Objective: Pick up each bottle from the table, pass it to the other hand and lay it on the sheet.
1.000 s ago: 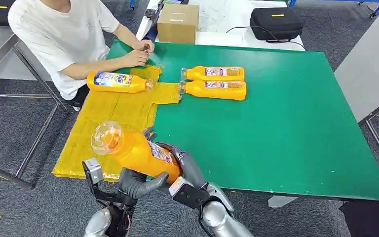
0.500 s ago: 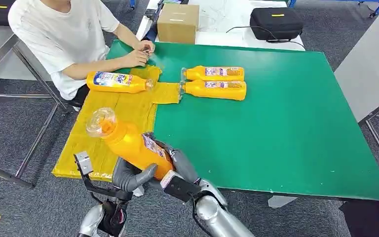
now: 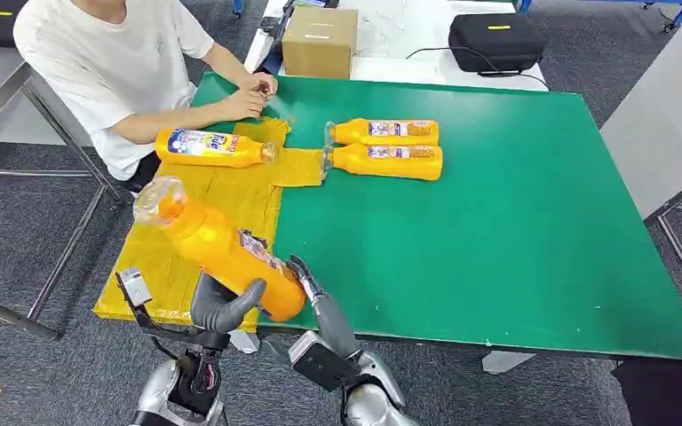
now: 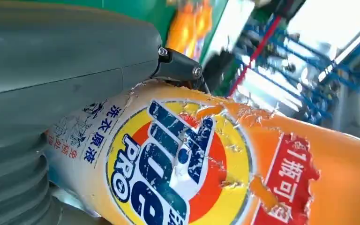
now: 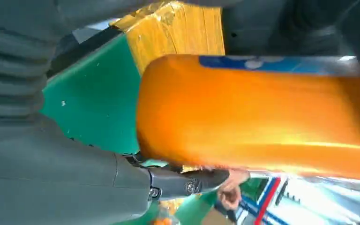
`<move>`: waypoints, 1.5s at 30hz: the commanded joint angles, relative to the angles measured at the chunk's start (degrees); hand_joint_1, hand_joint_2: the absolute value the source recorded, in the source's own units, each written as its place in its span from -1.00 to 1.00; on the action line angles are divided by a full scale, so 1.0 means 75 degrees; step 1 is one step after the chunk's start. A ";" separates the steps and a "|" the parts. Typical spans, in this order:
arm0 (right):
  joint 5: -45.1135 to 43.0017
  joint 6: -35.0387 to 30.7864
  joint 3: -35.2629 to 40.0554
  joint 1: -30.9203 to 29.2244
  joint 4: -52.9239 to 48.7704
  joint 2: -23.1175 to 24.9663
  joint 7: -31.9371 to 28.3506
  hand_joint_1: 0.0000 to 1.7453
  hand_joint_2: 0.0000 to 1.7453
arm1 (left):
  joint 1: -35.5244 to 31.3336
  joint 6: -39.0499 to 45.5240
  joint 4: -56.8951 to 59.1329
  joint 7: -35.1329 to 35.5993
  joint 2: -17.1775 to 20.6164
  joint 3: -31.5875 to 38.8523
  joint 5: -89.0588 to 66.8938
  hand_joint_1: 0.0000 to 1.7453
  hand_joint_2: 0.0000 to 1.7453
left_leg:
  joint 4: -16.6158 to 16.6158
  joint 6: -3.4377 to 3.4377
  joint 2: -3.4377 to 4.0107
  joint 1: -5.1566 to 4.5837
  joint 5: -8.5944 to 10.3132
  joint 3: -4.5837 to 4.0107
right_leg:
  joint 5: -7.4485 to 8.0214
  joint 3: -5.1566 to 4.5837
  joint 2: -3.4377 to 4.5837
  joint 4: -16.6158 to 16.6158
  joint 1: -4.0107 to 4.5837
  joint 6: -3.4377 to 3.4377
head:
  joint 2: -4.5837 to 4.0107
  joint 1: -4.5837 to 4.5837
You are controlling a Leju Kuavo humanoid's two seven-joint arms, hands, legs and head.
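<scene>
- A person in a white T-shirt [image 3: 111, 67] is being seen seated at the far left corner of the tabletop, with both hands resting together on the table edge.
- The yellow sheet [image 3: 222, 200] is being spread along the left edge of the green tabletop [image 3: 497, 222], overhanging the near left corner.
- An orange detergent bottle [image 3: 211, 147] is lying on its side on the far part of the sheet, near the person's forearm.
- The held orange detergent bottle [image 3: 222, 253] is being carried tilted above the sheet's near end, its clear cap pointing toward the left edge.
- The left hand [image 3: 222, 306] is being wrapped around the base of the held bottle, the thumb pressed across its side; the torn label is seen in the left wrist view.
- The right hand [image 3: 311, 293] is being kept at the bottle's base, its fingers extended; whether they are touching it cannot be told.
- Two more orange detergent bottles [image 3: 386, 148] are lying side by side, touching, near the far middle of the tabletop, caps just beside the sheet.
- A cardboard box [image 3: 320, 41] and a black case [image 3: 495, 41] are being kept on the white table beyond the far edge.
</scene>
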 commanded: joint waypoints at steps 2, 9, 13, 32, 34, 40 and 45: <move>0.0156 -0.0448 -0.0161 0.0511 -0.1159 -0.0392 0.0076 -1.00 -1.00 | -0.0833 0.1434 0.0678 -0.0732 0.0351 0.0347 -0.2115 1.00 1.00 | -0.0002 -0.0012 -0.0020 0.0007 -0.0016 0.0042 | -0.0023 0.0049 -0.0019 0.0000 0.0008 -0.0016 | 0.0000 0.0000; 0.0160 -0.0444 -0.0153 0.0505 -0.1155 -0.0383 0.0090 -1.00 -1.00 | -0.0818 0.1428 0.0679 -0.0732 0.0336 0.0343 -0.2122 1.00 1.00 | -0.0005 -0.0010 -0.0008 0.0007 -0.0016 0.0041 | -0.0017 0.0046 -0.0009 -0.0006 0.0008 -0.0012 | 0.0000 -0.0003; 0.0160 -0.0444 -0.0153 0.0505 -0.1155 -0.0383 0.0090 -1.00 -1.00 | -0.0818 0.1428 0.0679 -0.0732 0.0336 0.0343 -0.2122 1.00 1.00 | -0.0006 -0.0005 -0.0006 0.0002 -0.0005 0.0020 | -0.0007 0.0023 -0.0007 -0.0005 0.0002 -0.0006 | 0.0000 -0.0003; -0.0205 0.0400 0.0427 0.0322 -0.1718 -0.0313 -0.0292 -1.00 -1.00 | -0.4138 0.4174 0.5356 0.0379 0.1378 -0.0028 -1.0710 1.00 1.00 | -0.0008 -0.0009 -0.0020 0.0004 0.0010 0.0024 | -0.0001 0.0029 -0.0020 0.0002 0.0003 -0.0015 | 0.0000 0.0000; -0.0279 0.0475 0.0443 0.0321 -0.1710 -0.0308 -0.0330 -1.00 -1.00 | -0.4306 0.4257 0.5607 0.0443 0.1435 -0.0123 -1.0935 1.00 1.00 | -0.0008 -0.0010 -0.0022 0.0005 0.0008 0.0029 | -0.0002 0.0034 -0.0021 0.0002 0.0005 -0.0017 | 0.0000 0.0000; -0.1133 0.0811 0.0614 0.0294 -0.1306 -0.0217 -0.0525 -1.00 -1.00 | -0.6630 0.1969 0.7964 0.1192 0.1518 -0.0239 -1.1570 1.00 1.00 | 0.0011 -0.0016 -0.0011 0.0013 0.0014 0.0013 | 0.0005 0.0018 -0.0013 0.0019 0.0012 -0.0028 | 0.0000 0.0003; -0.1375 0.0923 0.0760 0.0135 -0.1136 -0.0201 -0.0525 -1.00 -1.00 | -0.6922 0.0733 0.8347 0.1372 0.1571 -0.0630 -1.1902 1.00 1.00 | 0.0013 -0.0017 -0.0001 0.0015 0.0007 0.0022 | 0.0003 0.0028 -0.0003 0.0018 0.0014 -0.0029 | 0.0000 0.0000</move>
